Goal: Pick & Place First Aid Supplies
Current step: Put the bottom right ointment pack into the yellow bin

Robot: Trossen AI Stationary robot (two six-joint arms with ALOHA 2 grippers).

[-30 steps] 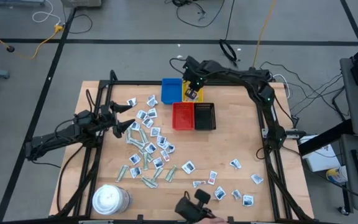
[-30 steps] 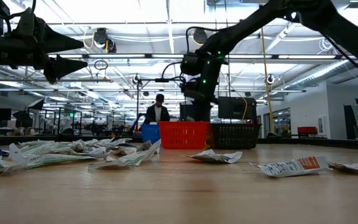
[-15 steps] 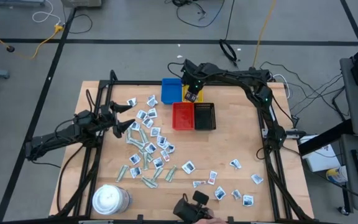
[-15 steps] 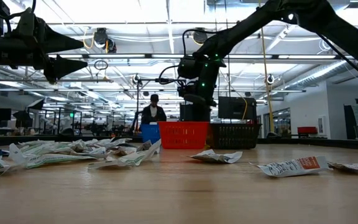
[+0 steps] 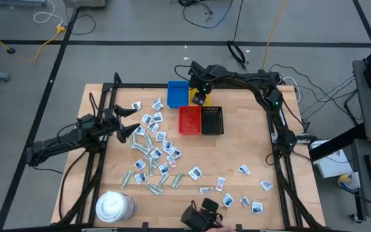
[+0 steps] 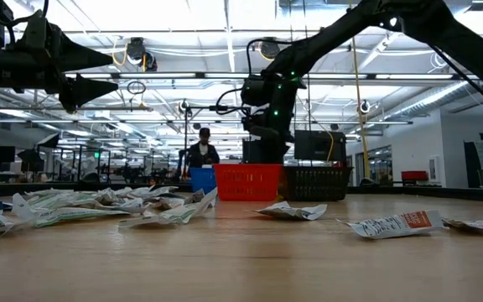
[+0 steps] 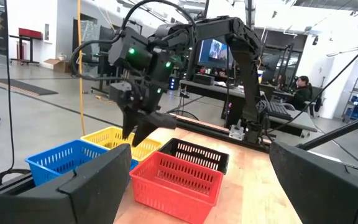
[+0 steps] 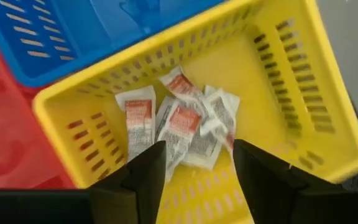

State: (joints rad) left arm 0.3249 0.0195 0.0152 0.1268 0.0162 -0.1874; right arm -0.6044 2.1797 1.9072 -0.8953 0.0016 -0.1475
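1. Packets (image 5: 154, 143) of first aid supplies lie scattered flat on the wooden table (image 5: 237, 148), most in a cluster on its left half, below the blue tray (image 5: 177, 93).
2. More packets (image 5: 240, 193) lie loose toward the table's near right corner.
3. Several white packets with red marks (image 8: 179, 124) lie heaped inside the yellow tray (image 8: 328, 118), which sits to the right of the blue tray, just beyond the black tray.
4. Right hand (image 5: 199, 98) hangs directly over the yellow tray; the right wrist view shows its two dark fingers (image 8: 145, 171) parted, with nothing between them and the heaped packets visible through the gap.
5. Left hand (image 5: 133, 122) is poised above the left part of the table, near the packet cluster, its fingers spread wide and holding nothing.
6. Black tray (image 5: 212, 120) touches the red tray on its right side.
7. Round white tub (image 5: 114, 207) stands at the near left corner of the table.
8. Beyond the table, the low view shows a person (image 6: 199, 153) in the room.
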